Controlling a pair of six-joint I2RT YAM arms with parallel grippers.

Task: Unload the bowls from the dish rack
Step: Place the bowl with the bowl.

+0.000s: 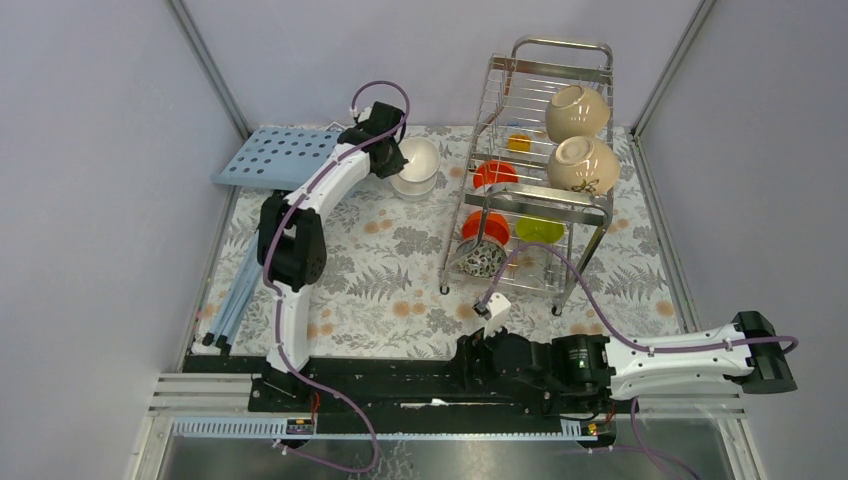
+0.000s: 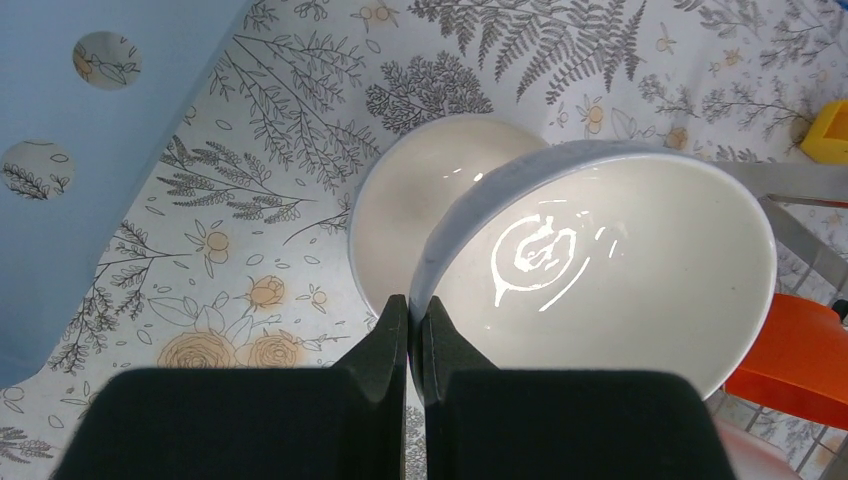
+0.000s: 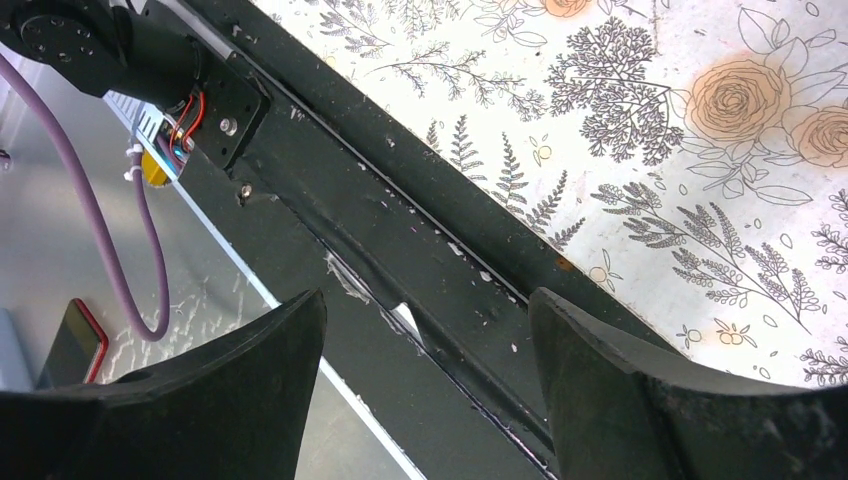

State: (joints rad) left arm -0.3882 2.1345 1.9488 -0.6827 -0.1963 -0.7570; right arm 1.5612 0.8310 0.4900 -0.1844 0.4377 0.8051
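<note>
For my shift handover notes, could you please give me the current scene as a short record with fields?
left gripper: shut on the rim of a white bowl, tilted over a second white bowl on the table
right gripper: open, empty, above the black base rail
dish rack: holds two cream bowls above; two orange bowls, a lime-green bowl, a speckled bowl lower down
blue board: left of the white bowls

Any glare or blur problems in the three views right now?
Left wrist: strong specular hotspot inside the held white bowl, otherwise sharp. Top external: even, diffuse light, only slight sheen on the dish rack. Right wrist: tablecloth sharp, close foreground soft, no glare.
</note>
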